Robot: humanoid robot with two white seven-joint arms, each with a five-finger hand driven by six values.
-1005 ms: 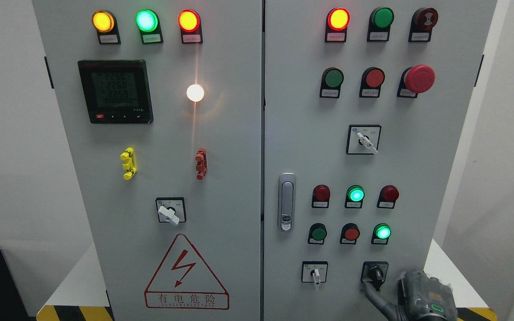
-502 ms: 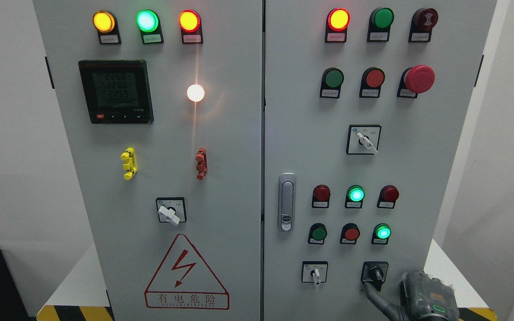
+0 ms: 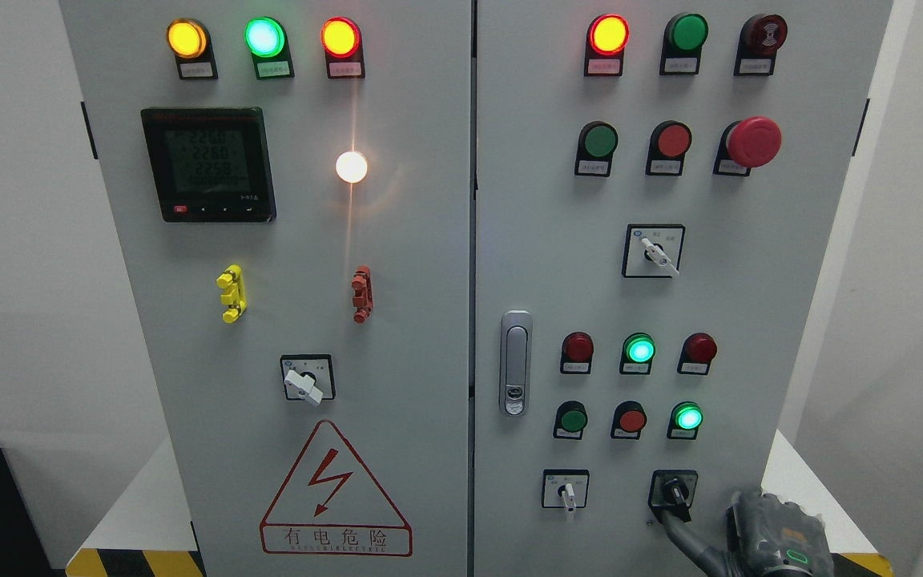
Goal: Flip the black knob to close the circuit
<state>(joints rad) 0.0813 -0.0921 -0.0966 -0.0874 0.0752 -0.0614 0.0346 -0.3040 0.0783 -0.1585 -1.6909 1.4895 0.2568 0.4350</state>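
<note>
The black knob [image 3: 675, 491] sits on its black plate at the bottom right of the grey cabinet's right door [image 3: 542, 264], its lever pointing down and slightly right. My right hand [image 3: 758, 537] comes in at the lower right corner. One grey finger [image 3: 682, 535] stretches up and left, its tip just under the knob; contact cannot be told. The rest of the hand lies lower right of the knob and holds nothing. The left arm does not show.
A white-lever selector [image 3: 566, 490] sits left of the knob, with lit and unlit round buttons [image 3: 631, 419] above. A silver door latch [image 3: 515, 362] is at the door seam. A yellow-black striped edge [image 3: 133, 562] runs along the base.
My right hand has drifted down and to the right, sinking toward the frame's bottom edge. The knob's lever and the panel lights look the same.
</note>
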